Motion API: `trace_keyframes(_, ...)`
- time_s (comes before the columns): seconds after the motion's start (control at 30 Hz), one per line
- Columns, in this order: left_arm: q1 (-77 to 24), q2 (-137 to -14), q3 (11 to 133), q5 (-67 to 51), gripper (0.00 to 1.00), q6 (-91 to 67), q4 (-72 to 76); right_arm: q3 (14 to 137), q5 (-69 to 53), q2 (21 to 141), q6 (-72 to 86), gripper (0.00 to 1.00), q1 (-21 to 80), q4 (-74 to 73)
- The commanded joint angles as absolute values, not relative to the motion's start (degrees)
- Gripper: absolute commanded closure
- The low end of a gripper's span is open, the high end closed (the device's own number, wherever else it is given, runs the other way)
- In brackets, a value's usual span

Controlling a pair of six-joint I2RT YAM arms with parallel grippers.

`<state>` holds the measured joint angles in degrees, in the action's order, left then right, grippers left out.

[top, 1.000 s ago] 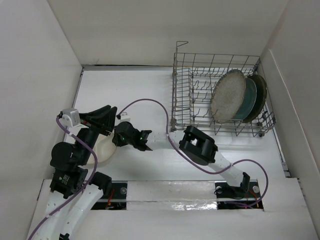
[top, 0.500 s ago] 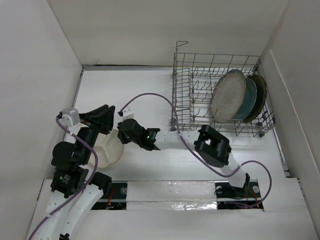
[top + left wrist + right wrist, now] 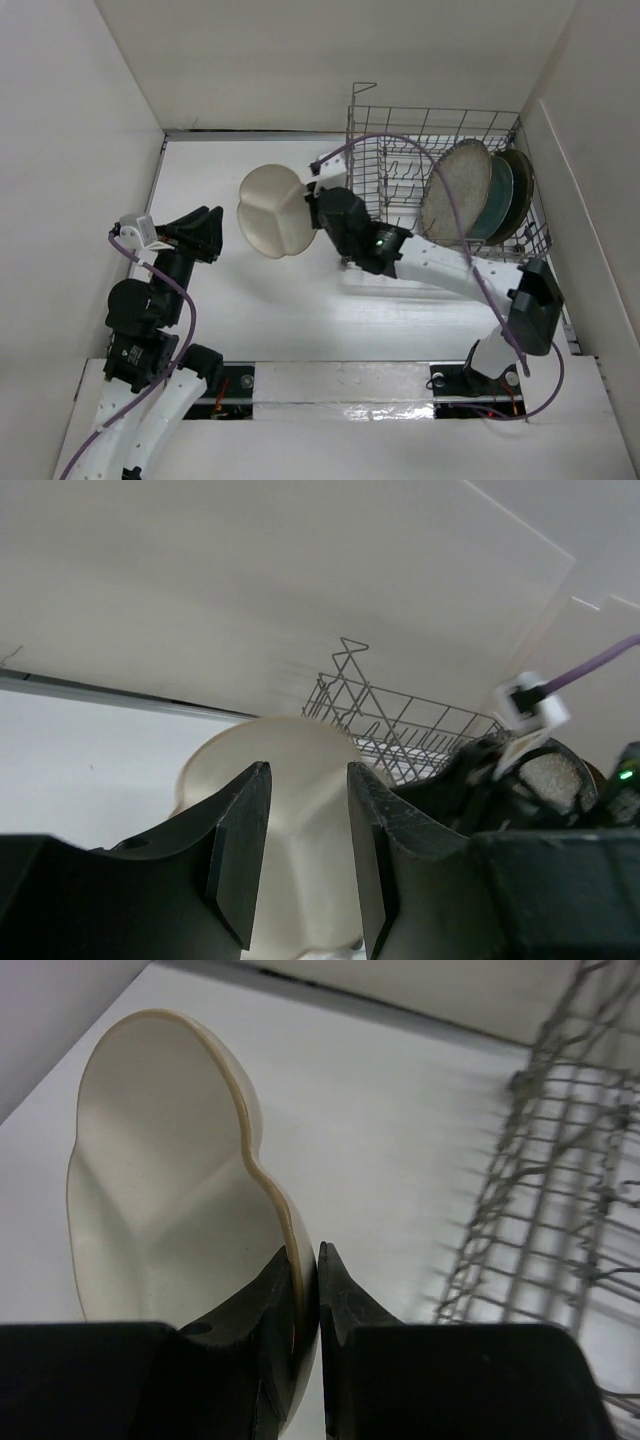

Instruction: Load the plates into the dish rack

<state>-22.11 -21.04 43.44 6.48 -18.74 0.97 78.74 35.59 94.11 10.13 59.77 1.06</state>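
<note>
My right gripper (image 3: 316, 212) is shut on the rim of the cream plate (image 3: 272, 210) and holds it on edge in the air, just left of the dish rack (image 3: 362, 170). The right wrist view shows the plate (image 3: 160, 1200) pinched between my fingers (image 3: 345, 1300). The speckled beige-grey plate (image 3: 455, 192), the grey-blue plate (image 3: 499, 200) and the brown plate (image 3: 520, 192) stand upright in the rack's right end. My left gripper (image 3: 212, 228) is open and empty at the left, apart from the cream plate (image 3: 300, 830), which shows beyond its fingers (image 3: 240, 850).
White walls close in the table (image 3: 300, 320) at the back and both sides. The rack's left tines (image 3: 395, 190) hold nothing. The right arm's purple cable (image 3: 400, 150) arcs over the rack.
My right gripper has lifted the cream plate from the table by the left gripper and carried it up and right toward the rack. The left gripper stays put, now empty.
</note>
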Motion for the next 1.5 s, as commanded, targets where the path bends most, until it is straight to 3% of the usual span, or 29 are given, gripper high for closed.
trace_keyframes(0.0,-21.53,-22.58,42.54,5.98,0.66,-19.51,2.81,78.93,42.88,82.13,7.04,1.0,55.56,17.49)
trace_keyframes(0.33,-21.53,-24.61,42.63,5.1,0.66,-19.51,2.9,74.09,45.09,61.63,0.7,1.0,33.85,10.55)
trace_keyframes(0.63,-21.53,-25.4,42.71,4.4,0.66,-19.69,2.81,77.25,39.12,60.11,-1.04,1.0,19.53,2.12)
trace_keyframes(1.03,-21.53,-24.87,42.63,2.73,0.65,-19.77,3.25,80.06,39.11,66.44,-2.46,1.0,18.81,-11.68)
trace_keyframes(1.47,-21.53,-23.03,42.63,1.32,0.65,-19.69,3.08,87.44,45.0,76.46,-6.14,1.0,24.87,-19.95)
